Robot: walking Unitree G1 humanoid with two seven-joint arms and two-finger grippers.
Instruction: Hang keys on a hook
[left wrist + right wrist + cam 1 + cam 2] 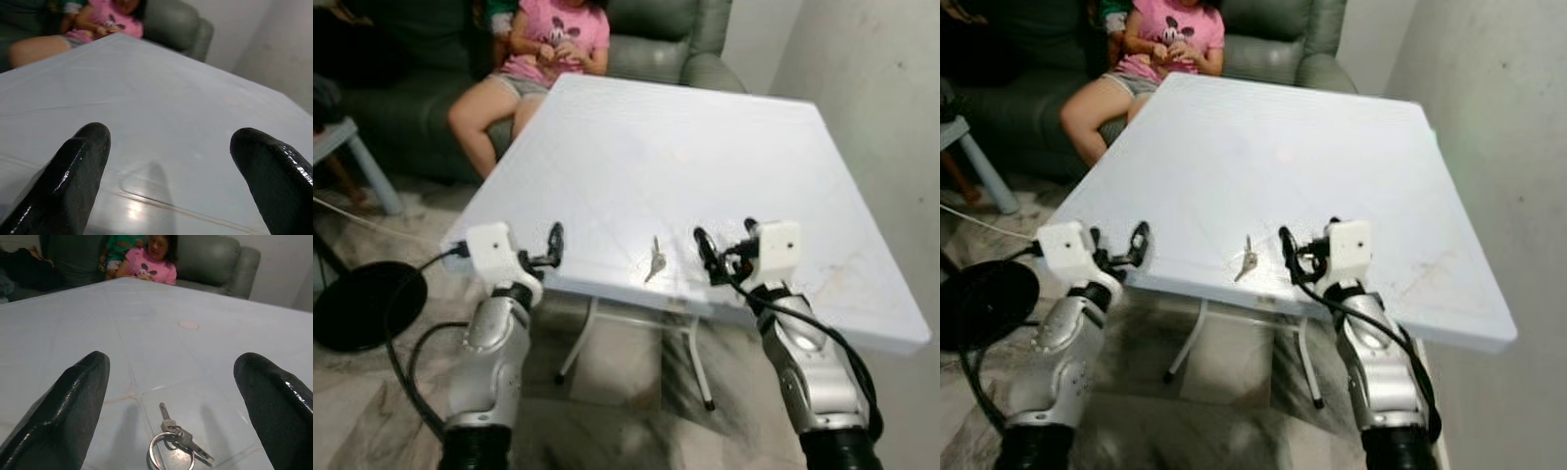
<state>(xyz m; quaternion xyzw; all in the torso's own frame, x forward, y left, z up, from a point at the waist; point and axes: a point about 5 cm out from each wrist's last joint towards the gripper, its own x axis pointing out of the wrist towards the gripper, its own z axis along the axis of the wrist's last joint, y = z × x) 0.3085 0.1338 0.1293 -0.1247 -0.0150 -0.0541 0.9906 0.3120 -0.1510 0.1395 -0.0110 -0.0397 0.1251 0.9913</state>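
Observation:
A small bunch of silver keys (pixel 653 262) on a ring lies flat on the white table (pixel 666 147), close to its near edge. My right gripper (pixel 725 245) is open and hovers just right of the keys at the table edge. In the right wrist view the keys (pixel 173 445) lie low between the two spread black fingers (pixel 78 401). My left gripper (pixel 548 250) is open at the table's near left corner, well left of the keys, with only bare tabletop (pixel 161 98) between its fingers (pixel 73 171).
A person in a pink shirt (pixel 553 39) sits on a dark green sofa (pixel 656 39) beyond the table's far edge. A black round base (pixel 362 304) with a cable lies on the floor at left. A wall (pixel 881 88) runs close along the right.

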